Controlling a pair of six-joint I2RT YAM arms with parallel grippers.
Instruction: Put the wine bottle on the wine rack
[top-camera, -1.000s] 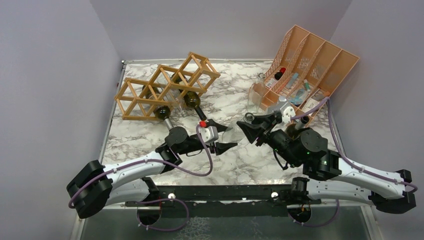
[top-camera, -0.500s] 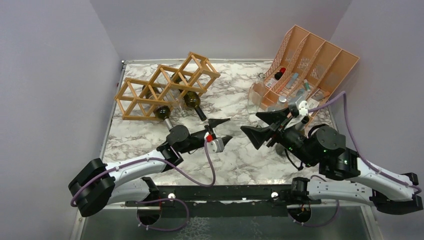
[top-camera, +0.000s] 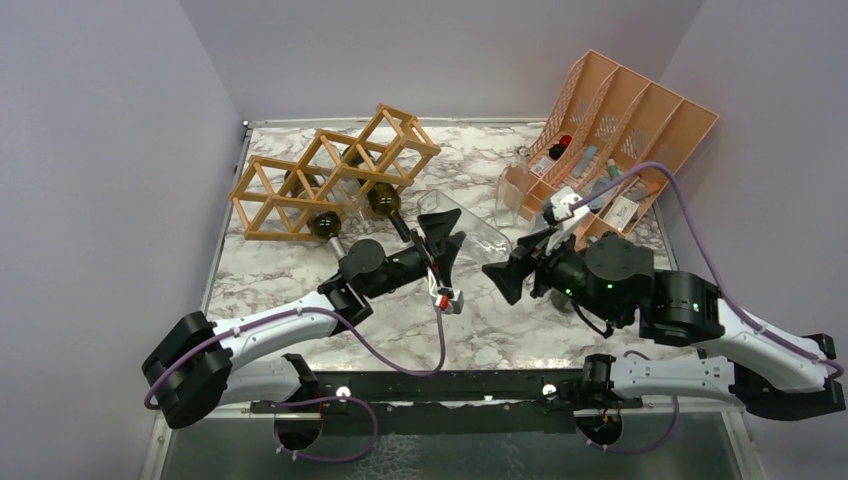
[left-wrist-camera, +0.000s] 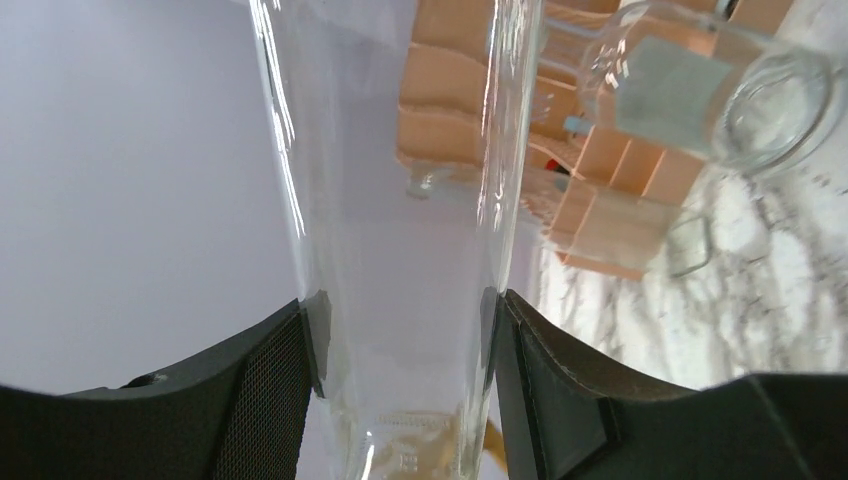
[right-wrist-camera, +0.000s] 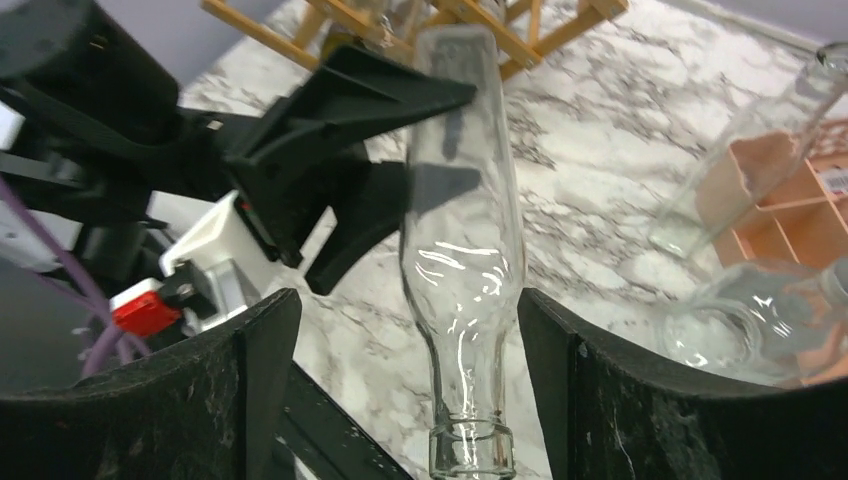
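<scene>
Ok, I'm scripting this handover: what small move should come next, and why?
Probably draw the right tool back off the neck of the clear glass wine bottle: its jaws stand open around the neck, while the left tool is shut on the body, ready for the tan wooden lattice rack.

**A:** How many bottles do you count?

**B:** Five that I can make out. There are two dark bottles (top-camera: 325, 224) and three of clear glass: one clear bottle (top-camera: 475, 228) and two other clear vessels (right-wrist-camera: 745, 165).

**A:** And holders?

**B:** One wine rack (top-camera: 278, 236) and one peach organizer (top-camera: 640, 110) with four slots. The items in its slots are too small to count.

**A:** Arms?

**B:** Two arms with one hand each, the left hand (top-camera: 447, 238) and the right hand (top-camera: 515, 262). One table (top-camera: 300, 275).
</scene>
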